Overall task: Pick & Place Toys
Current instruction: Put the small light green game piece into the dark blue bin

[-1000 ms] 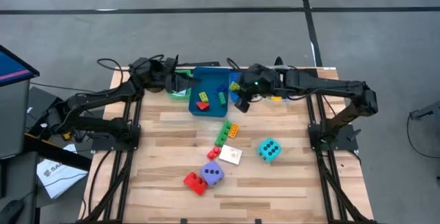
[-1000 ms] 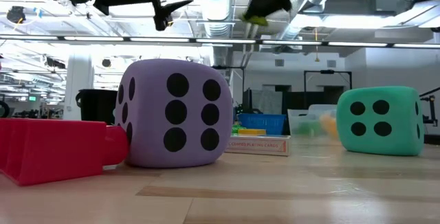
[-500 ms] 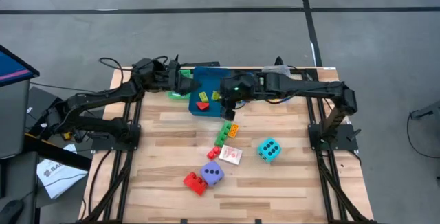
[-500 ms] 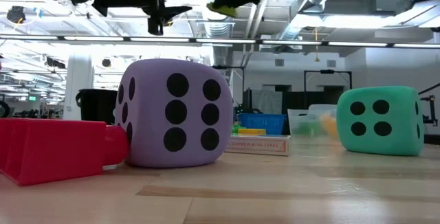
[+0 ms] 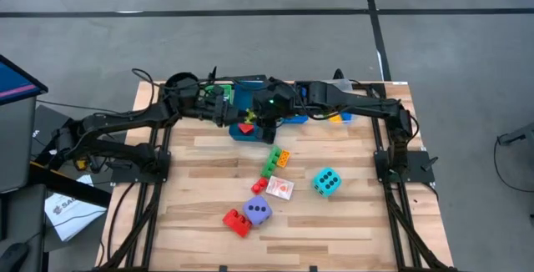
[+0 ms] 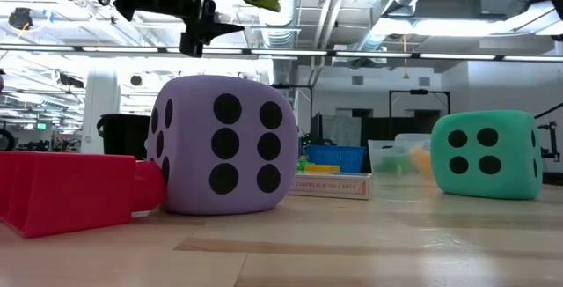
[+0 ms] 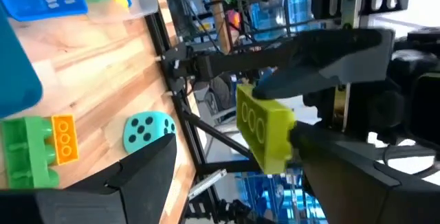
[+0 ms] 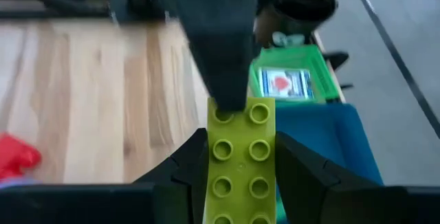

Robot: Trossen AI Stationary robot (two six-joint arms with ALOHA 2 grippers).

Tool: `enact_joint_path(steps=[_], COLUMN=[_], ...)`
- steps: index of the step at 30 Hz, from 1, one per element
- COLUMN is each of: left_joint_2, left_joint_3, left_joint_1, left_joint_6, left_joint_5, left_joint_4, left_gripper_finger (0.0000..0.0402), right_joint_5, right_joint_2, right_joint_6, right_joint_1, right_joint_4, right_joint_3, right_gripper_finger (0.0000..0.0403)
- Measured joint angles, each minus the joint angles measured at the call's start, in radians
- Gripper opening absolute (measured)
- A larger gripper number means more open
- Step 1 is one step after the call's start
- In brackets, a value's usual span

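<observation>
While the right gripper point(image 8: 240, 176) holds a lime brick point(image 8: 240, 159) by its long sides above the blue tray point(image 5: 239, 134), the left gripper point(image 5: 227, 112) hangs close beside it with fingers spread, holding nothing. Brick looks light, rigid and smooth; clamping the flat side walls suits it, not the studs. On the table point(image 5: 359, 222) lie loose a purple die point(image 5: 259, 211), teal die point(image 5: 326, 181), red brick point(image 5: 236, 220), card point(image 5: 279, 188) and green brick point(image 5: 270, 162).
</observation>
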Motion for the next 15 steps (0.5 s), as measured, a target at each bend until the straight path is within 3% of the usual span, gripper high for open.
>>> enact_joint_path(steps=[15], left_joint_2=[0.000], left_joint_3=[0.000], left_joint_1=[-0.003], left_joint_6=[0.000], left_joint_5=[-0.016], left_joint_4=[-0.001], left_gripper_finger=[0.0301], right_joint_5=[-0.050], right_joint_2=[0.001], right_joint_6=[-0.002], right_joint_1=[0.001], right_joint_4=[-0.003], right_joint_3=[0.004], right_gripper_finger=[0.0127])
